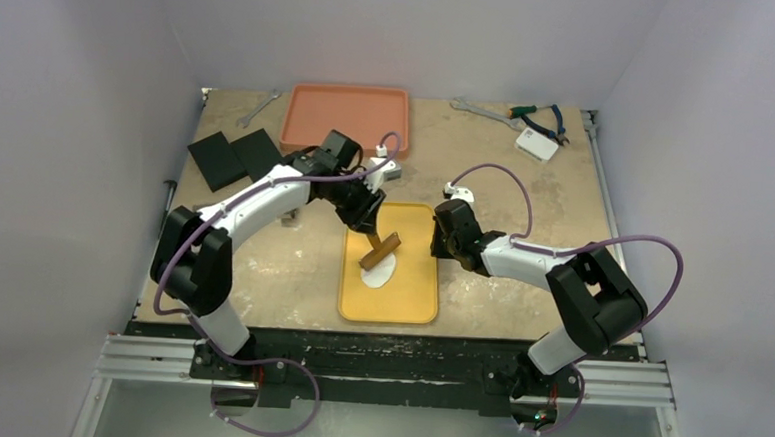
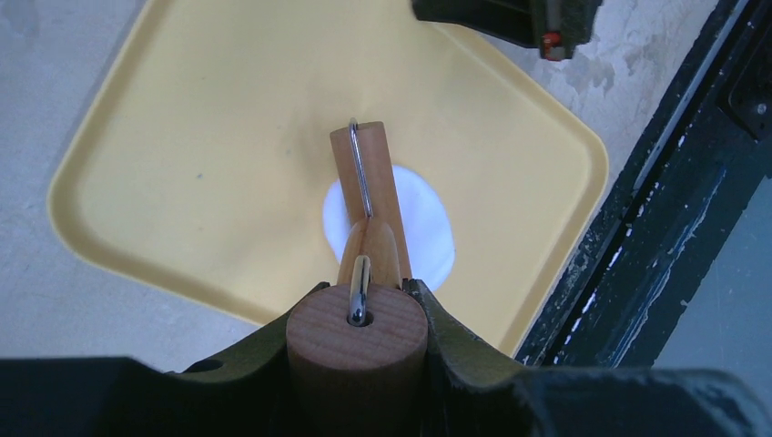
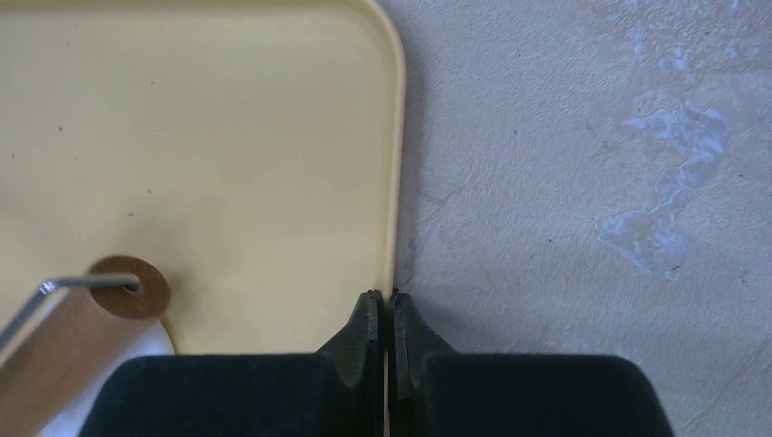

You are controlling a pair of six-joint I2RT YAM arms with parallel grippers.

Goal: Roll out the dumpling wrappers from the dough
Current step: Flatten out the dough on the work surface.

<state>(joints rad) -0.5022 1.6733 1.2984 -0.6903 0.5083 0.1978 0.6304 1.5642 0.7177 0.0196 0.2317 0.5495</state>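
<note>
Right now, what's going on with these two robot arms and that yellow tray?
The left hand grips a small wooden rolling pin by its handle, with the roller resting on a flat white dough wrapper in the yellow tray. The right hand is closed at the tray's right rim, apparently steadying it. An orange tray sits farther back.

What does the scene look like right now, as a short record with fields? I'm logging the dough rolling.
left gripper: shut on the handle of the roller
roller: over the dough
dough: flat white round piece on the yellow tray
right gripper: shut, at the yellow tray's right rim
pink tray: at the far side of the table
</note>
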